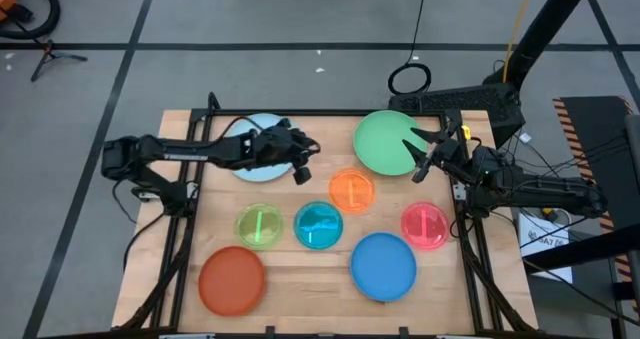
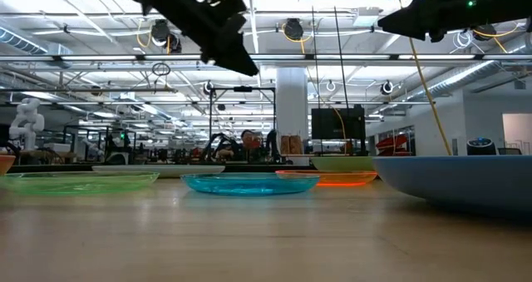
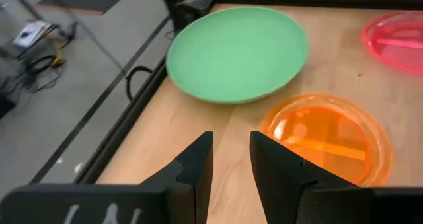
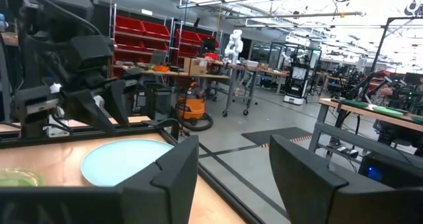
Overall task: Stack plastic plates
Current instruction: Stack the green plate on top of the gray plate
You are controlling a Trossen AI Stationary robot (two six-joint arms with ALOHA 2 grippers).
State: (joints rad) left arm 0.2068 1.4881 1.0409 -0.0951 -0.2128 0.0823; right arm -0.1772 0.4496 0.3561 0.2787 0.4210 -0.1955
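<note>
Eight plates lie flat, none stacked yet

Eight round plastic plates sit apart on the wooden table (image 1: 300, 269). Each one lies alone, so I think the stacking has not begun.

Four are big and solid: the light blue plate (image 1: 262, 144), the green plate (image 1: 385, 144), the red-orange plate (image 1: 231, 280) and the blue plate (image 1: 383, 266). Four are small and see-through: the orange plate (image 1: 351, 191), the lime plate (image 1: 259, 226), the cyan plate (image 1: 319, 225) and the pink plate (image 1: 425, 225).

Two arms hang above the table. The left gripper (image 3: 231, 161) is up in the air, between the light blue plate and the orange plate. Its fingers have a small gap and hold nothing. The right gripper (image 4: 231, 161) hovers over the edge of the green plate. Its fingers are wide apart and hold nothing too. I think both are raised so they can pick a plate without bumping the others.
</note>
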